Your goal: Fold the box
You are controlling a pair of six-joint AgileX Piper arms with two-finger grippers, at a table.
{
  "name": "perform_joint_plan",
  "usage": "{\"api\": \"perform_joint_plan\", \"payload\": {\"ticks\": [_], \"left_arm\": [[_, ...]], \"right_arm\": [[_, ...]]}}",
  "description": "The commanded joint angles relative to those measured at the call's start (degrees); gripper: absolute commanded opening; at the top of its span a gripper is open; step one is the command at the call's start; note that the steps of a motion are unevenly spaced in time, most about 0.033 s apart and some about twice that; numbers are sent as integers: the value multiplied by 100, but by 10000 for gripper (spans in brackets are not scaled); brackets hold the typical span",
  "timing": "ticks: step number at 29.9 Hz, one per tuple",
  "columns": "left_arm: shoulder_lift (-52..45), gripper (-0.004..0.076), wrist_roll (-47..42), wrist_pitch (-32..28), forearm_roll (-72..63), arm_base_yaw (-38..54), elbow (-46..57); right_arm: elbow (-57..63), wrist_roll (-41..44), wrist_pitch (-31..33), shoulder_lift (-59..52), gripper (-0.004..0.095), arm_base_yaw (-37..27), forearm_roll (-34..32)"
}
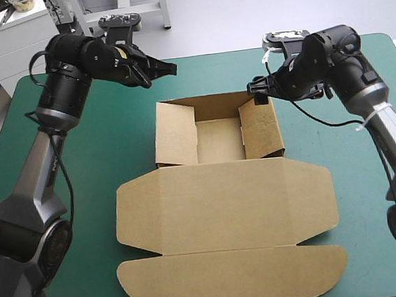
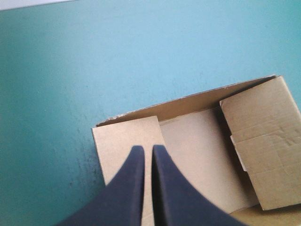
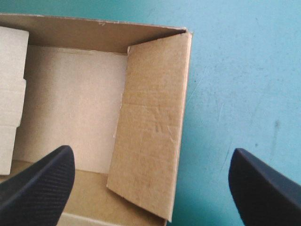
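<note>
One brown box (image 1: 225,209) lies mid-tabletop (image 1: 362,245): an open tray (image 1: 218,141) at the far end, and its lid (image 1: 231,278) spread flat toward the near edge. Two side flaps (image 1: 261,130) lean inward and hide part of the tray floor; they seem untucked, though that is hard to judge. Both wrist views cut off the lid. The left end effector (image 1: 169,68) (image 2: 145,150) is clenched on nothing, raised near the tray's far left corner. The right end effector (image 1: 257,95) (image 3: 151,157) is released wide, with one finger over the tray and the other outside the right wall.
</note>
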Motion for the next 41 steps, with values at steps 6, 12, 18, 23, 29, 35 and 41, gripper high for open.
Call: {"api": "perform_joint_plan", "payload": {"ticks": [6, 12, 18, 23, 29, 35, 41], "left_arm": [[-1364, -10, 248, 196, -57, -44, -57], [-2533, -10, 661, 196, 106, -44, 1164], [-3946, -10, 704, 196, 1031, -44, 3148], [-4988, -10, 766, 55, 1314, -44, 4802], [-6055, -10, 766, -616, 1320, -44, 6448], [-7101, -10, 724, -1495, 1240, -44, 7793], [-7985, -10, 590, -2078, 1191, -44, 8655]], "right_arm": [[332, -49, 50, -728, 823, 6, -356], [332, -25, 22, -458, 825, 6, -356], [125, -67, 9, 161, 828, 6, -320], [-239, -67, 49, 690, 828, 6, -148], [-263, -67, 47, 1029, 828, 6, -144], [-241, -75, 47, 1278, 820, 6, 108], [-213, -75, 47, 1441, 776, 6, 173]]}}
